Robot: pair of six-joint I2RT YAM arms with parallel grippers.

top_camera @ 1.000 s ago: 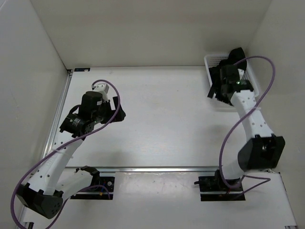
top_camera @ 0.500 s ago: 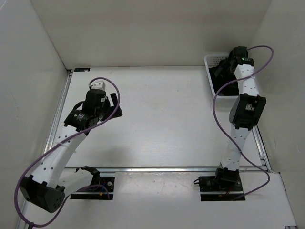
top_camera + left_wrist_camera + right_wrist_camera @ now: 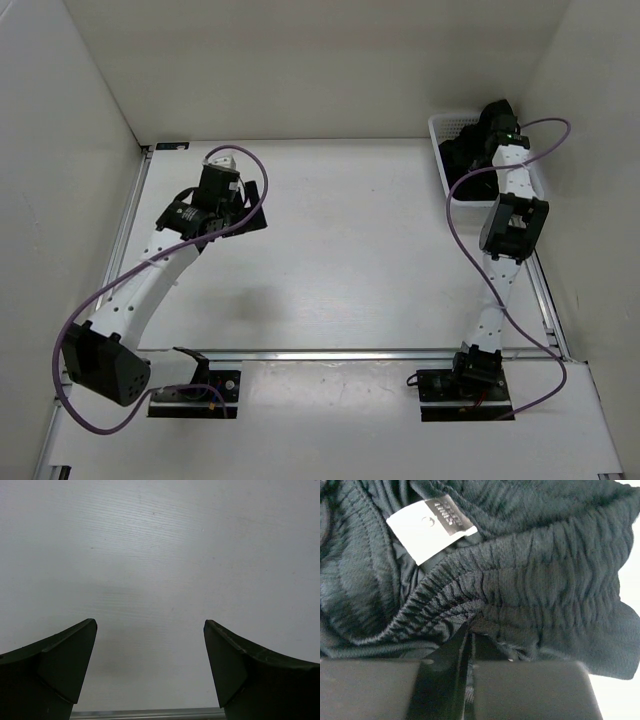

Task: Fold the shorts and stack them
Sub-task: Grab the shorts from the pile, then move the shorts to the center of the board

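Note:
The black shorts [image 3: 535,575] lie crumpled in a white basket [image 3: 441,124] at the far right corner of the table. The right wrist view shows their gathered waistband and a white label [image 3: 427,527]. My right gripper [image 3: 470,630] reaches into the basket [image 3: 492,128] and is shut on a fold of the waistband, with fabric pinched between the fingertips. My left gripper [image 3: 250,215] hovers over the left part of the table. It is open [image 3: 150,625], and only bare white tabletop shows between its fingers.
White walls enclose the table on the left, back and right. A metal rail [image 3: 125,235] runs along the left edge and another [image 3: 340,353] along the near edge. The right arm's purple cable [image 3: 455,215] hangs beside the basket.
My right gripper has pushed deeper into the basket and shut on the shorts' waistband. The left arm has moved slightly toward the far side, still open.

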